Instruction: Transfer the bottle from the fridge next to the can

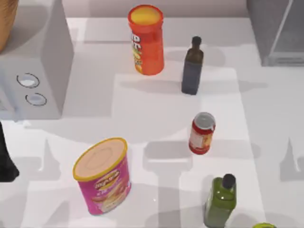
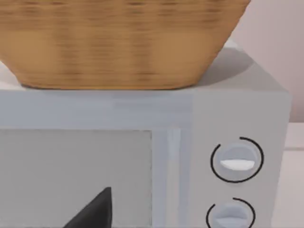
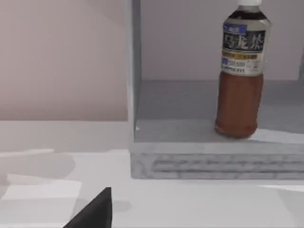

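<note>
Matte black left arm (image 1: 5,161); each wrist view shows a black wedge-shaped part

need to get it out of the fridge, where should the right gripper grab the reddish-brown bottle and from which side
Probably the bottle is best gripped around its round lower body, below the label, coming in level through the open front of the fridge. It stands upright on the fridge floor near the front edge, with a side post off to one side, so a frontal approach looks unobstructed. The narrow cap offers less hold.

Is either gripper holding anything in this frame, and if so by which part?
Nothing is held. The bottle stands upright and untouched inside the fridge, and the can stands free on the table.
</note>
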`<act>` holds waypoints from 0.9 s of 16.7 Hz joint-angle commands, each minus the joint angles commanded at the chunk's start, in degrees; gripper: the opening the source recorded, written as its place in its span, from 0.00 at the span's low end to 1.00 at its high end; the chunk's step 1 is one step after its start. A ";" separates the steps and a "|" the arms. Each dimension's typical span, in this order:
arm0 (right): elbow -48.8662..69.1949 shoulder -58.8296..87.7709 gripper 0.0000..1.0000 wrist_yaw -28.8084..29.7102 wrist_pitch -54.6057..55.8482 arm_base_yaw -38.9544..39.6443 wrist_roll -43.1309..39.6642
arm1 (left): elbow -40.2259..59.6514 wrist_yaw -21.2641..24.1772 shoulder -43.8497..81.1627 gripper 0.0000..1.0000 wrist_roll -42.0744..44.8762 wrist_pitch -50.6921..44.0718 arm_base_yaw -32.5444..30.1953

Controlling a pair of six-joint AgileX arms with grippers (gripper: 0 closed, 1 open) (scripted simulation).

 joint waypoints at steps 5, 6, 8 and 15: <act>2.42 3.59 1.00 -0.59 3.00 -0.43 0.11 | 0.00 0.00 0.00 1.00 0.00 0.00 0.00; 3.92 6.00 1.00 -0.93 4.87 -0.75 0.17 | 0.00 0.00 0.00 1.00 0.00 0.00 0.00; 7.71 12.65 1.00 -1.72 9.61 -1.65 0.32 | 0.00 0.00 0.00 1.00 0.00 0.00 0.00; 25.38 53.32 1.00 -5.16 31.84 -6.28 0.82 | 0.00 0.00 0.00 1.00 0.00 0.00 0.00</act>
